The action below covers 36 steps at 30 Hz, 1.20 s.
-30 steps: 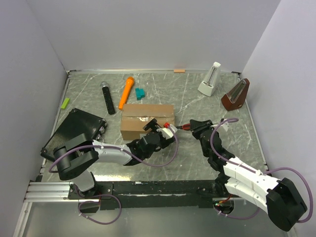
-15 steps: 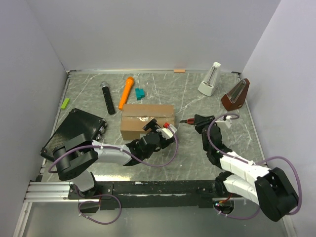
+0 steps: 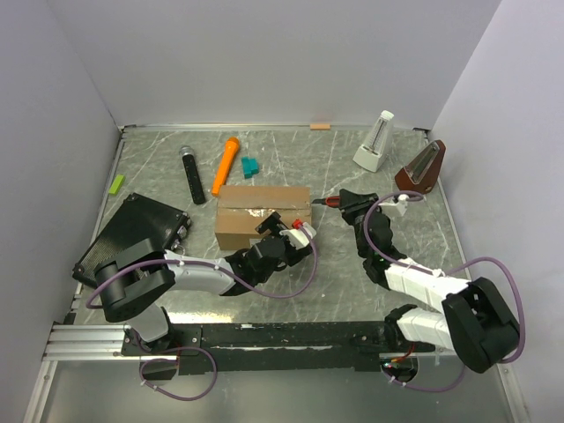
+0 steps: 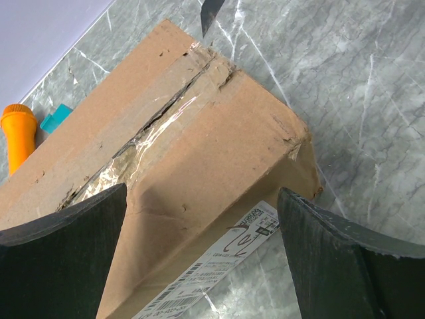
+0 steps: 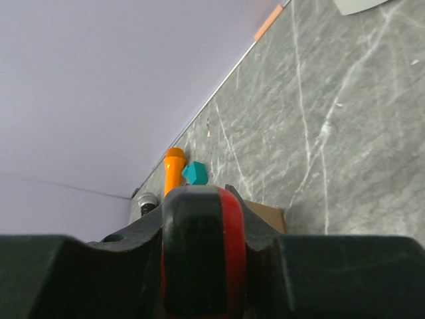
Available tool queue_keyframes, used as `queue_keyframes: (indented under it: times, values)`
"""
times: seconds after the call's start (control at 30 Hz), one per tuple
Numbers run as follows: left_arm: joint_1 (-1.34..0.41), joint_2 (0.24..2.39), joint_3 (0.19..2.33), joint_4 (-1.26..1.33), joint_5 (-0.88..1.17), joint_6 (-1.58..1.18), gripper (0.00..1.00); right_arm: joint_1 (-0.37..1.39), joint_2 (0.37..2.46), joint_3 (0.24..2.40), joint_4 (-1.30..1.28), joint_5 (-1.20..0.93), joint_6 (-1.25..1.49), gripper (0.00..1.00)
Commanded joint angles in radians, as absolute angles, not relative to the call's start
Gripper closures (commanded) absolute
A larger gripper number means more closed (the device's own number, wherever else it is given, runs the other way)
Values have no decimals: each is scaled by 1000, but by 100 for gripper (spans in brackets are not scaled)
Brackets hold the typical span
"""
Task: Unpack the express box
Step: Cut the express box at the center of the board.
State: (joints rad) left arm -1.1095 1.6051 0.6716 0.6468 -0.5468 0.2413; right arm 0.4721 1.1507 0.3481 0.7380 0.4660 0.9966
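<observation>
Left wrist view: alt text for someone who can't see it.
A cardboard box with a taped top seam lies on a marbled table, framed by the open jaws of the left gripper. A knife tip hangs by the seam's far end; an orange microphone and teal block lie beyond.

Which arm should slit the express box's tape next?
Right. The right tool grips a red cutter, blade beside the express box tape seam; the left tool is open, straddling a box corner.

My left arm (image 3: 198, 275) lies low with its left gripper (image 3: 289, 229) spread wide, and my bent right arm (image 3: 414, 282) has its right gripper (image 3: 350, 202) squeezing a red knife (image 3: 328, 203).
</observation>
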Motion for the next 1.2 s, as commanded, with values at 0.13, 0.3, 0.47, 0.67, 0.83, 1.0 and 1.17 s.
queue_keyframes:
  times: [0.13, 0.3, 0.47, 0.67, 0.83, 1.0, 1.17]
  values:
    - [-1109, 1578, 669, 695, -541, 236, 1, 465, 1183, 377, 815, 411, 993, 100]
    - [-1109, 1589, 675, 696, -552, 235, 1, 466, 1160, 361, 790, 391, 983, 100]
    - [-1108, 1595, 683, 695, -574, 235, 1, 466, 1103, 361, 681, 354, 963, 100]
    - [-1103, 1559, 669, 699, -594, 213, 1, 465, 1002, 310, 626, 313, 943, 100]
    - [-1106, 1398, 612, 707, -555, 175, 3, 465, 979, 356, 664, 360, 893, 100]
    - [-1106, 1171, 578, 582, -523, 8, 3, 443, 1115, 434, 803, 385, 859, 100]
    - [-1108, 1005, 577, 321, -401, -286, 5, 420, 1302, 504, 997, 385, 815, 100]
